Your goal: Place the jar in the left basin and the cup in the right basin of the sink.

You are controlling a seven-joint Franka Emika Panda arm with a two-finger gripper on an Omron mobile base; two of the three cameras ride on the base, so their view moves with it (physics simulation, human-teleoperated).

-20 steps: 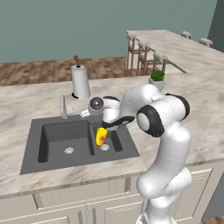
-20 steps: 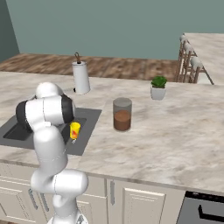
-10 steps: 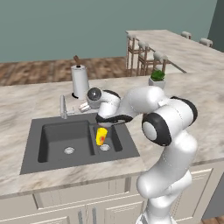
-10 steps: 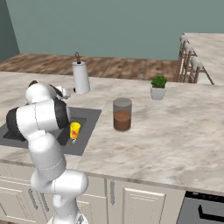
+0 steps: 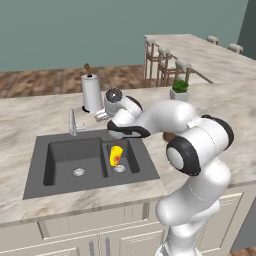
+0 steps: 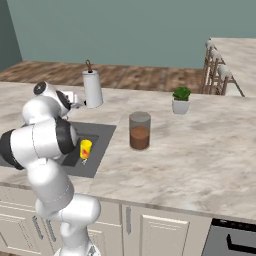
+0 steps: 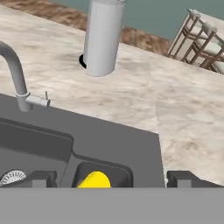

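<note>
Here, the marble worktop is carrying the dark grey sink, whose wide left basin and narrow right basin are sitting side by side below the silver tap. The paper-towel roll is standing behind. The jar is waiting upright on the worktop, well apart from the sink. The yellow cup is resting in the right basin (tilted). Above it the fingers are hanging wide open, gripping nothing.

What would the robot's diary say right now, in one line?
cup: in right basin | jar: on counter | gripper: open, above sink
</note>
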